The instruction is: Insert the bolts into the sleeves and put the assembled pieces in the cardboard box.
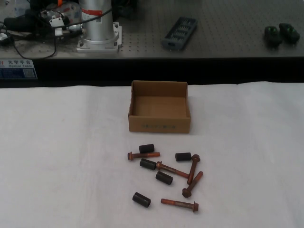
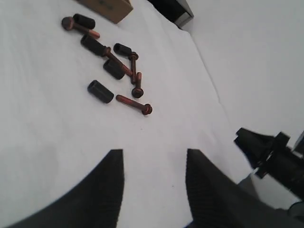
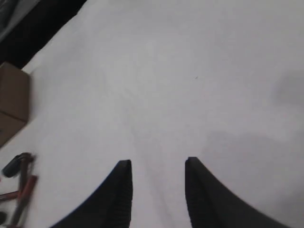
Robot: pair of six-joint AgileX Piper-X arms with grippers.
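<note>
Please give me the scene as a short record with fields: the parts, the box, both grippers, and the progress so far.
bolts: five, rust-coloured, loose on the white cloth
sleeves: five, black, scattered among the bolts
cardboard box: beyond the parts, top open, nothing seen inside
left gripper: open, empty, over the cloth near the parts
right gripper: open, empty, over bare cloth
progress: no piece in the box yet

Rear-high, two wrist views; common bolts [image 1: 173,170]

A white cloth [image 1: 57,156] is spread in front; behind it a grey perforated metal table [image 1: 228,33] holds cables [image 1: 21,23] and a dark ridged tray [image 1: 179,32].
</note>
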